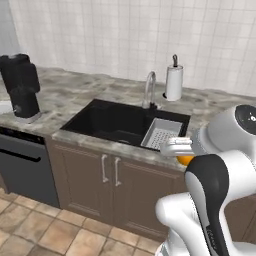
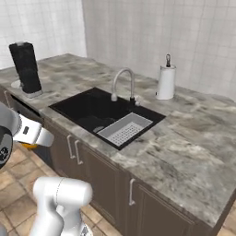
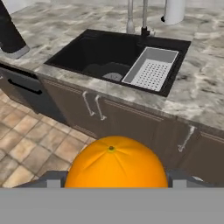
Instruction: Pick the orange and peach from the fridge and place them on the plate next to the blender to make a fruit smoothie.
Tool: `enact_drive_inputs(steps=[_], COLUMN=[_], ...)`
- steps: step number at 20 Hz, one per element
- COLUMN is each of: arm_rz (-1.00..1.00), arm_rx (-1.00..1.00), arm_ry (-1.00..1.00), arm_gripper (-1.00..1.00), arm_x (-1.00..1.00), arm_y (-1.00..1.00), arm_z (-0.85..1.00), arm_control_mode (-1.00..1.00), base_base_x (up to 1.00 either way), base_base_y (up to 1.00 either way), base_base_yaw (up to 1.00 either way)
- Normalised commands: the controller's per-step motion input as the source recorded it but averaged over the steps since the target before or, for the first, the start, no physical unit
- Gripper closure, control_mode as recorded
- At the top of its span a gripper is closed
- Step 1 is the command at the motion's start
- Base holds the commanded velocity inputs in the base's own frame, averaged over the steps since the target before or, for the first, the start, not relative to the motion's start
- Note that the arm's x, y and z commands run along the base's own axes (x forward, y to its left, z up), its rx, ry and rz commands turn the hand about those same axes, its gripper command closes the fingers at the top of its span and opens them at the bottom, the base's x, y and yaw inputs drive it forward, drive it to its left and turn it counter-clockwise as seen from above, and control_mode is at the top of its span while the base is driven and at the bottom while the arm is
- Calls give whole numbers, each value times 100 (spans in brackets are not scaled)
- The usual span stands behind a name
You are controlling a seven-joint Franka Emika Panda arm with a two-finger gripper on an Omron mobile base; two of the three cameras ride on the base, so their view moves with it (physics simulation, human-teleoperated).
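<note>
Closed around the orange point(image 3: 114, 162), the jaws of the gripper point(image 3: 114, 183) carry the fruit in the air in front of the lower cabinets, short of the counter edge; a sliver of it peeps past the wrist in the left base view. My worry is the carry itself: a smooth ball pinched between two small tips could roll out if the arm swings fast or clips the counter lip, and it would drop to the tiled floor point(image 3: 30, 148).

Biggest thing ahead is the marble counter point(image 2: 193, 133), then the dark sink point(image 1: 112, 120) sunk in it, holding a pale drain tray point(image 3: 151, 68) on its right side. A fruit let go early could land in that basin. Left of the sink sits the dishwasher point(image 1: 25, 170), and above it the black blender point(image 1: 21, 85) on the counter. Behind the basin rises the faucet point(image 2: 123, 83), with a paper towel roll point(image 2: 166, 80) just beside it. I cannot make out the plate for certain
</note>
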Motion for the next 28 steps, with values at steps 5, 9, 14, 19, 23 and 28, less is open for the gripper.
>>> enact_drive_inputs(steps=[5,9,14,19,23,28], arm_rz=[0,0,0,0,0,0], arm_rx=[0,0,0,0,0,0], arm_ry=[0,0,0,0,0,0], arm_gripper=[100,100,100,100,100,100], arm_x=[0,0,0,0,0,0], arm_y=[0,0,0,0,0,0], arm_z=[0,0,0,0,0,0], arm_control_mode=[100,100,100,100,100,100], base_base_x=[19,29,42,46,48,51], base_base_y=[100,100,100,100,100,100], base_base_yaw=[0,0,0,-1,-3,-6])
